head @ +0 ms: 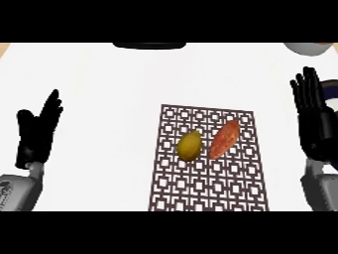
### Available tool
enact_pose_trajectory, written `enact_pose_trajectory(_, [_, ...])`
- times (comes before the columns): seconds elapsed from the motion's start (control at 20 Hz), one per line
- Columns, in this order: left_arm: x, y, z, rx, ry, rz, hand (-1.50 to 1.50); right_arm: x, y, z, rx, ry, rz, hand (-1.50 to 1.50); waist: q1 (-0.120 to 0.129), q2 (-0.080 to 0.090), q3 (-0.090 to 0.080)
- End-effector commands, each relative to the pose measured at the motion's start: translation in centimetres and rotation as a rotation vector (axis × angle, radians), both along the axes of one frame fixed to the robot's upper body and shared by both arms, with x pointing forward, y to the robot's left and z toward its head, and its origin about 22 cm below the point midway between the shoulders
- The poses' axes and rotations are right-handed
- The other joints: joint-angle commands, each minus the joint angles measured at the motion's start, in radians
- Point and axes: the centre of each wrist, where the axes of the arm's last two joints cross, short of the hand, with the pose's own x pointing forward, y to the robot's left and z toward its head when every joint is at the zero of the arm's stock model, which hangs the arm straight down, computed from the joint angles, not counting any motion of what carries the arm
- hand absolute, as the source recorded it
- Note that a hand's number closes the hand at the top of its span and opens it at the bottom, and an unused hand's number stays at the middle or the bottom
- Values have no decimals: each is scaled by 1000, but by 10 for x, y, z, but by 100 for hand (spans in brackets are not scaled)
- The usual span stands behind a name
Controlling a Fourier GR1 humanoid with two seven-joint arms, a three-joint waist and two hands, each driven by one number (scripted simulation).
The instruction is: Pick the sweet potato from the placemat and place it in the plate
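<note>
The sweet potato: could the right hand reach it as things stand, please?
Probably yes: the sweet potato lies uncovered, only bare counter and placemat separate it from the open right hand, and the yellow fruit sits on its other side.

Sweet potato (223,139) on placemat (208,193), right of lemon (190,146)

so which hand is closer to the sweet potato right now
Right. The right hand is open just right of the placemat, near the sweet potato; the left hand rests open much farther off to its left.
</note>
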Motion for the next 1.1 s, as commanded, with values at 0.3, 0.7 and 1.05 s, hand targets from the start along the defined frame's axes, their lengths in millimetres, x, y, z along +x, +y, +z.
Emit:
enact_pose_trajectory(0.3, [-34,-27,-43,-185,148,-63,0,-33,-117,19,-589,247,-414,150,-61,28,-19])
enact_pose_trajectory(0.7, [-60,-41,-71,-295,194,-115,0,-72,-37,3,-150,-19,-797,-150,-26,-14,20])
enact_pose_trajectory(1.05, [-41,-40,-52,-287,186,-126,0,-99,-26,23,-377,223,-623,-150,-22,-11,17])
